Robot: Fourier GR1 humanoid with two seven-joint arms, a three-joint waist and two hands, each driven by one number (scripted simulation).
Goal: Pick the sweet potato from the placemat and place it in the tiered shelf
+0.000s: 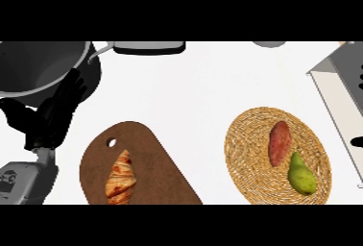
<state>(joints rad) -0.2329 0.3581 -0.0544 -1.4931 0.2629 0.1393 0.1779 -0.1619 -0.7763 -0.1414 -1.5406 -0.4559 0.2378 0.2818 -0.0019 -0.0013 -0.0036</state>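
Head view: the sweet potato (pixel 280 143) lies on the round woven placemat (pixel 245 144), on the right half of the white worktop (pixel 191 91). It sits in the middle of the mat with its long axis running near to far. A green pear (pixel 301 174) lies just beside it on the near right, on the same mat. Whether the two touch cannot be told.

The left robot hand (pixel 53 115) shows at the far left, well apart from the sweet potato. It is black, its fingers straight and spread, pointing toward the far side, and it holds nothing. Its fingertips overlap the rim of a large grey pot (pixel 35 67) in the far left corner. The grey forearm (pixel 25 180) comes in from the near left corner.

Between this hand and the placemat lies a brown cutting board (pixel 156 158) with a croissant (pixel 120 178) on it.

The tiered shelf (pixel 340 72) stands at the right edge, just right of the placemat. Only small black tips of the right robot hand (pixel 358 141) show at the right edge, over the shelf, one of them level with the sweet potato and to its right. Too little of it shows to tell its state.
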